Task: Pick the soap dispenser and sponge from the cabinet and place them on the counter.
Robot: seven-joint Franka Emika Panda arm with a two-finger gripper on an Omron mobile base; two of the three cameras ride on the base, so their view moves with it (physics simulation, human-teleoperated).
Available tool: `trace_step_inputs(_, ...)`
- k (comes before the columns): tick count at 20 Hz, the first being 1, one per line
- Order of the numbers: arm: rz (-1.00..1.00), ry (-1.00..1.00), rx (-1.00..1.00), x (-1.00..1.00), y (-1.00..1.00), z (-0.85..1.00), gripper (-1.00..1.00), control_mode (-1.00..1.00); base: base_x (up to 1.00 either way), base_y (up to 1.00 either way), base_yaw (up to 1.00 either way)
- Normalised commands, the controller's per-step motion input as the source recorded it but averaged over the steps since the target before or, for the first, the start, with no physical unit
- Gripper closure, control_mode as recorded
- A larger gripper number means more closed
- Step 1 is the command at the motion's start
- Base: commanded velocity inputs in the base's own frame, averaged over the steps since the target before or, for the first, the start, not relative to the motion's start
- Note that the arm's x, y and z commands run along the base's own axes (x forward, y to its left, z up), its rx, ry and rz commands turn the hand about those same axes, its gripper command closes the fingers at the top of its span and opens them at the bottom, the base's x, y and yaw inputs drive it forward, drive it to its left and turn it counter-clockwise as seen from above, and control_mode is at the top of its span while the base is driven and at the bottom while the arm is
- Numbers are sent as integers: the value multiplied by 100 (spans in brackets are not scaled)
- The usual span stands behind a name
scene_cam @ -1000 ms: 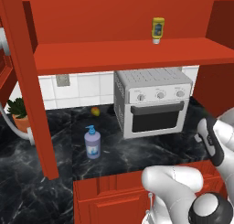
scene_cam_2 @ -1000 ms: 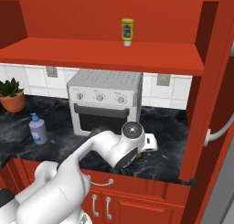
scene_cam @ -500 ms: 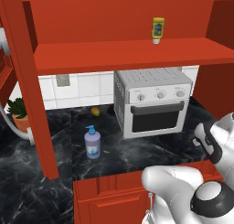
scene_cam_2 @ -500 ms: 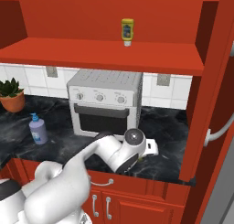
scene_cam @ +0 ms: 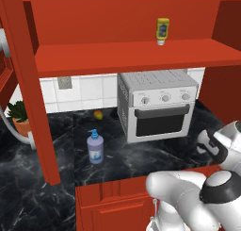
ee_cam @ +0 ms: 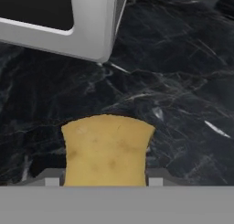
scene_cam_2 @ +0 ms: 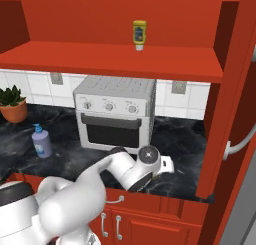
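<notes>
Lower and further right now, our claw [ee_cam: 106, 184] pinches the yellow-tan rectangular sponge [ee_cam: 107, 150] half-open, just above the black marble counter [ee_cam: 183, 81], right of the lavender soap dispenser [scene_cam: 95, 147].

Sponge [ee_cam: 107, 150] matt, porous, rough-looking; counter [ee_cam: 183, 81] glossy blk marble w/ white veins; toaster oven [scene_cam: 157, 103] smooth brushed-metal look.

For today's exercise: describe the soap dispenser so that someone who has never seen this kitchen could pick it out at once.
Find the grey toaster oven on the black marble counter. To its left, nearer the front edge, stands the soap dispenser, upright and alone. It is lavender with a blue pump top and a pale label, unlike the yellow squeeze bottle up on the red shelf.
</notes>
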Motion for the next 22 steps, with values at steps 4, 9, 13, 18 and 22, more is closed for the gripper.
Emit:
trace_step_inputs(4, 1, 0, 0, 12, -10, -21, 100, -100, 0, 0, 0)
trace_step_inputs(9, 1, 0, 0, 21, -6, -19, 100, -100, 0, 0, 0)
trace_step_inputs(13, 1, 0, 0, 30, -4, -16, 100, -100, 0, 0, 0)
trace_step_inputs(18, 1, 0, 0, 25, -8, -18, 100, -100, 0, 0, 0)
trace_step_inputs(22, 1, 0, 0, 18, -5, -25, 100, -100, 0, 0, 0)
